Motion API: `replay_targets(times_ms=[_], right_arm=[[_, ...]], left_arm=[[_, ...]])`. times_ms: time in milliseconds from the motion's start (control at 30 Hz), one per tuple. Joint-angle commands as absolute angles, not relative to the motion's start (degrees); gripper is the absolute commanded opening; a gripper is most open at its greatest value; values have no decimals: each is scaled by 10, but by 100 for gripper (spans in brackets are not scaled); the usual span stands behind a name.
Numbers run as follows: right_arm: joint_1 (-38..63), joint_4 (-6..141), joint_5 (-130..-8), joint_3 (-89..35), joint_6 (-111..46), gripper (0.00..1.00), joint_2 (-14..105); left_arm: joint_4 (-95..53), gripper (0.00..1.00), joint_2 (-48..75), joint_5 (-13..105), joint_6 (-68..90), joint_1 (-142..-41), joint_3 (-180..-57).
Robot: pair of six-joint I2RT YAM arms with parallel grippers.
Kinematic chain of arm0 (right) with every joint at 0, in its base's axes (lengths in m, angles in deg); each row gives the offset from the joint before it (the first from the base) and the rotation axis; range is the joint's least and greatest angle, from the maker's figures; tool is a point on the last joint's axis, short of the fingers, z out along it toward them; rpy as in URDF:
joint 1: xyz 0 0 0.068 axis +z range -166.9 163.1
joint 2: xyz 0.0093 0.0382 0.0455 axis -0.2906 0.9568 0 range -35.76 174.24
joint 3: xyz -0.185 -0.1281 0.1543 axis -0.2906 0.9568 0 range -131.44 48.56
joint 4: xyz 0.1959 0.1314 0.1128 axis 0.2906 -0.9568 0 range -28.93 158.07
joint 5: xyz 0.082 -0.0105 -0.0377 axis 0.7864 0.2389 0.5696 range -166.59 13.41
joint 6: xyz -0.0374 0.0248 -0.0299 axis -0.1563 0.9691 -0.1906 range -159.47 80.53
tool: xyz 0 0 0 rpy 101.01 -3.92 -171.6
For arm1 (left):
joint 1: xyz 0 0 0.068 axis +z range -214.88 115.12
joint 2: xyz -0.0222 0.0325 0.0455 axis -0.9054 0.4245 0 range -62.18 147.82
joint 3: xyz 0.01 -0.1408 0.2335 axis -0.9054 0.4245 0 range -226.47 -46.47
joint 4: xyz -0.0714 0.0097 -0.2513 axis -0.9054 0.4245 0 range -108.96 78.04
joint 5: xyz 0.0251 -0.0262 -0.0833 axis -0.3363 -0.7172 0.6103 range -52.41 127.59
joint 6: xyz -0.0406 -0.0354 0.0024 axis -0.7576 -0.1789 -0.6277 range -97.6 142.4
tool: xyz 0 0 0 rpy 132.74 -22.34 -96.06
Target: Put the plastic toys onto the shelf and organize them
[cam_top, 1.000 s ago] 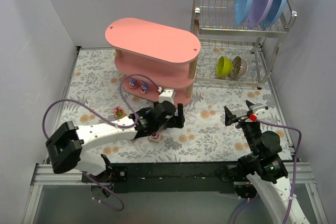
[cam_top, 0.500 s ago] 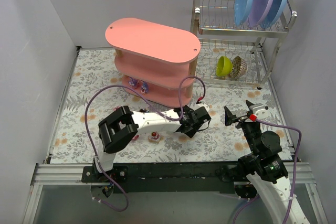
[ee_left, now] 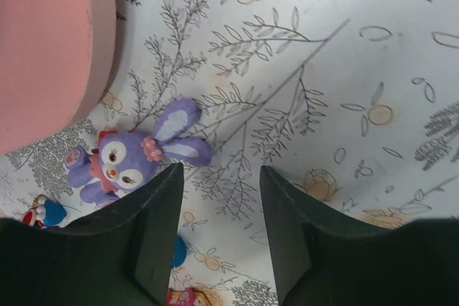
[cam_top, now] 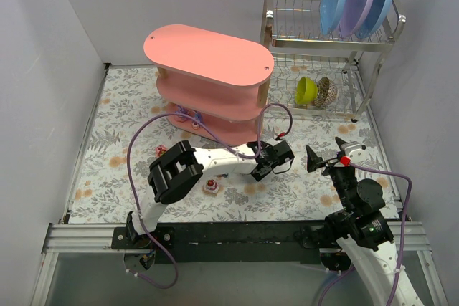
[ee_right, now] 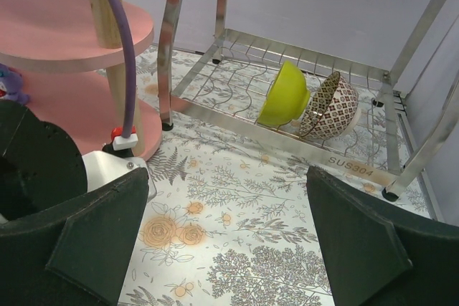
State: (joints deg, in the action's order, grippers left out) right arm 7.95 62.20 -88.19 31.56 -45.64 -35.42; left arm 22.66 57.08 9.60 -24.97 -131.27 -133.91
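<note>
Floral tablecloth bears one purple bunny toy beside one pink shelf.

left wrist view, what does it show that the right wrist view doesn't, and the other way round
Only the left wrist view shows the purple bunny toy lying on the floral mat beside the left gripper. Only the right wrist view shows the green bowl and patterned bowl in the wire rack. Both show the pink shelf and that mat.

Plain pale walls enclose a floral-patterned table, with a wire dish rack back right.
</note>
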Motion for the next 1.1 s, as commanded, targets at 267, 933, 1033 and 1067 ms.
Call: replay_targets(times_ms=[267, 933, 1033, 1067], right_arm=[[82, 643, -881, 308, -456, 98, -472], [83, 642, -880, 308, -456, 98, -472], [83, 641, -879, 308, -457, 98, -472], [83, 642, -879, 308, -457, 98, -472]], left_arm=[[245, 40, 596, 129, -220, -1286, -1371], [258, 6, 583, 137, -236, -1286, -1369], [259, 0, 574, 135, -245, -1286, -1369], [259, 0, 566, 135, -249, -1286, -1367]])
